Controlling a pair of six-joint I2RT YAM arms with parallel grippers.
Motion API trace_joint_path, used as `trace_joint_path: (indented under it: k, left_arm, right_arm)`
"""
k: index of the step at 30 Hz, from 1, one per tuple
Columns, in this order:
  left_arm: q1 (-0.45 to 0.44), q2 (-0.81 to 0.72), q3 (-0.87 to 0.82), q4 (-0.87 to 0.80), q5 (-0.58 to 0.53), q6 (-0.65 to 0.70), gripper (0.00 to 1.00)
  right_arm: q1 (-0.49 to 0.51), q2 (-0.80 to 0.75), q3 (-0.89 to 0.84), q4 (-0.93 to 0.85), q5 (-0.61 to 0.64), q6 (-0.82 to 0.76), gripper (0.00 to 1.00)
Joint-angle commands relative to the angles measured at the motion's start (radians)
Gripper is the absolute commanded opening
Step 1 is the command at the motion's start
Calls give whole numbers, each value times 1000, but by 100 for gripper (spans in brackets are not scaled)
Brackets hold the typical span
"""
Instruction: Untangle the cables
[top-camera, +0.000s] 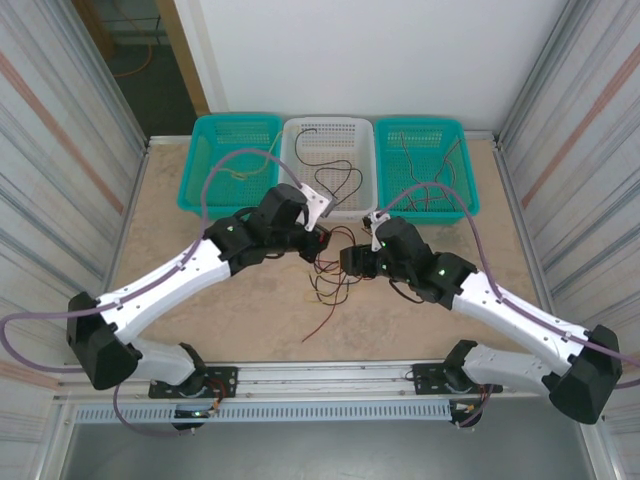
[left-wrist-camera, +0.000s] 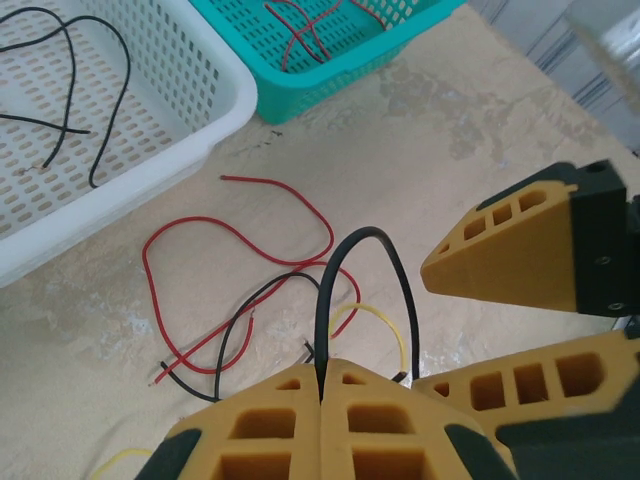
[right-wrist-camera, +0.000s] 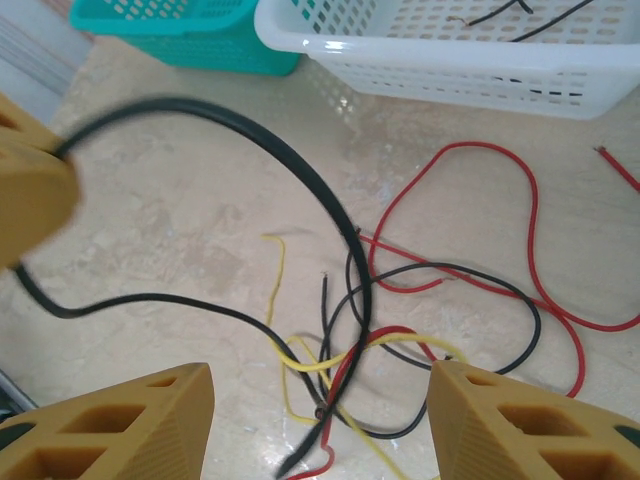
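Observation:
The cables (top-camera: 328, 278) lie as a loose tangle of yellow, red and black strands on the table between my two grippers. My left gripper (left-wrist-camera: 322, 368) is shut on a black cable (left-wrist-camera: 345, 250), which arches up out of its pads. From the left gripper's finger (right-wrist-camera: 30, 190), that black cable (right-wrist-camera: 300, 170) sweeps across the right wrist view. Its loose end hangs between the fingers of my open right gripper (right-wrist-camera: 320, 370), which touch nothing. Below lie the crossed yellow, red and black strands (right-wrist-camera: 350, 350). From above, the left gripper (top-camera: 322, 243) and right gripper (top-camera: 348, 262) stand close together.
Three baskets stand along the back: a teal basket (top-camera: 215, 190) on the left, a white basket (top-camera: 330, 130) in the middle holding black wire, and a teal basket (top-camera: 470, 200) on the right holding red wire. Metal walls close both sides.

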Motion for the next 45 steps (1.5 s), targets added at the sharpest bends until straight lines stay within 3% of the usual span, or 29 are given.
trace_joint_path:
  k: [1,7,14,21,23,29,33,45]
  left_arm:
    - [31,-61,-20,22,44,-53,0]
    - [98,-156,-48,70,143,-103,0]
    - [208,-288,-51,65,240,-147,0]
    - [271,-360,-55,67,265,-189,0]
    - [282,-359,-49,56,255,-201,0]
    - [292,-363,-65,68,268,-222,0]
    - [293,-352,-73,94,281,-235,0]
    - [293,-346,-80,108,299,-245,0]
  right_arm:
    - [3,21,34,-11,54,-19,58]
    - [-5,104,11,-9,70,11,53]
    - [-36,188,-142,126,-15,110,47]
    - [-74,234,-136,104,-12,112,44]
    - [-73,182,-113,75,7,89,42]
    - [-1,-97,-33,10,128,10,50]
    - [17,-181,25,10,113,-13,51]
    - [14,-24,197,130,-76,-36,49]
